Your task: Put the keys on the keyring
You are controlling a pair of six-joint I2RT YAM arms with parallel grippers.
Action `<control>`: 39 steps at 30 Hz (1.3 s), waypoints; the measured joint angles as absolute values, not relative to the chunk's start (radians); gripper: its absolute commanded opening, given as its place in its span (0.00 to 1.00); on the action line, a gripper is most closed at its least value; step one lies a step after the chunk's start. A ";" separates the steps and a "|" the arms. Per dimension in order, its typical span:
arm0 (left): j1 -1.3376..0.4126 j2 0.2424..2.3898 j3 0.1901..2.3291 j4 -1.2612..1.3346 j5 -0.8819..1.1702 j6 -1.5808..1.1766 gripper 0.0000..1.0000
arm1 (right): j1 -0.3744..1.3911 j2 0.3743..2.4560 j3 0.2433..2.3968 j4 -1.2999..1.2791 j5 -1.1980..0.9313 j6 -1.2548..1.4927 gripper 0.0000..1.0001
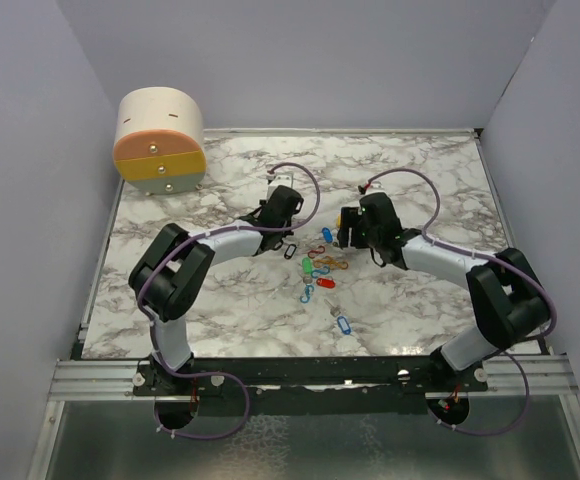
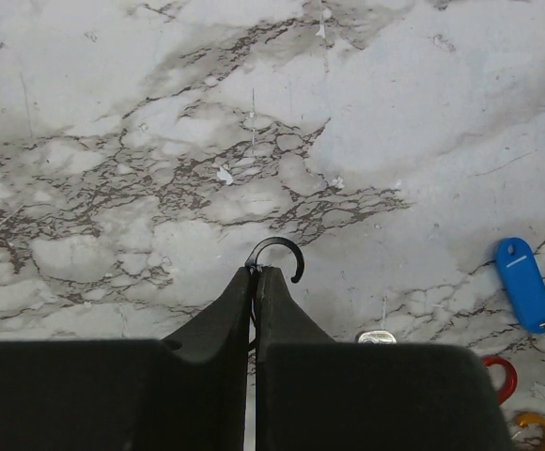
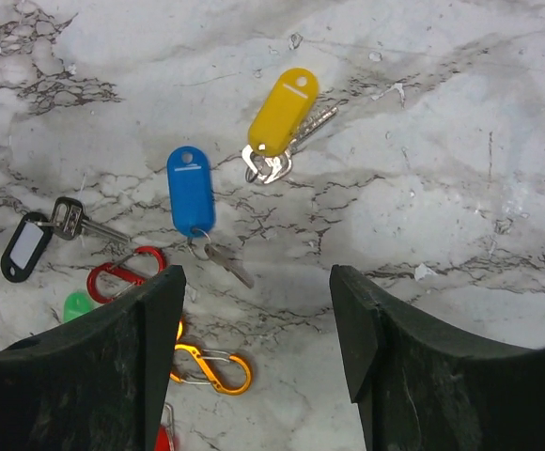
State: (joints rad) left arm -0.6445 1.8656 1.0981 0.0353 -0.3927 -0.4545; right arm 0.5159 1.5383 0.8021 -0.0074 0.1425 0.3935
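Observation:
My left gripper (image 2: 256,272) is shut on a thin black clip (image 2: 277,252); its open hook end sticks out past the fingertips, low over the marble. In the top view this gripper (image 1: 284,243) is just left of the key cluster. My right gripper (image 3: 256,282) is open and empty above the table, to the right of the cluster (image 1: 346,236). Ahead of it lie a yellow-tag key (image 3: 284,111), a blue-tag key (image 3: 190,188) and a black-tag key (image 3: 25,244). A green tag (image 3: 77,305) peeks out beside its left finger. A blue-tag key (image 2: 523,282) lies to the right of the left gripper.
Red (image 3: 122,272) and orange (image 3: 211,366) clips lie by the right gripper's left finger. Another blue-tag key (image 1: 343,325) lies apart, nearer the front edge. A round cream, pink and yellow box (image 1: 160,140) stands at the back left. Grey walls enclose the table.

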 measured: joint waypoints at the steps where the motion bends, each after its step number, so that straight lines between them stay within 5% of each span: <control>1: -0.645 1.851 1.094 0.032 -0.392 -0.453 0.00 | 0.516 1.554 0.812 -0.007 0.141 0.397 0.61; 8: -0.645 1.814 1.087 0.029 -0.392 -0.437 0.00 | 0.516 1.657 0.902 -0.006 0.140 0.415 0.46; 13: -0.645 1.814 1.086 0.026 -0.391 -0.429 0.00 | 0.516 1.717 0.954 -0.004 0.141 0.422 0.24; 39: -0.645 1.820 1.086 0.025 -0.391 -0.409 0.00 | 0.476 1.827 0.997 -0.006 0.133 0.460 0.22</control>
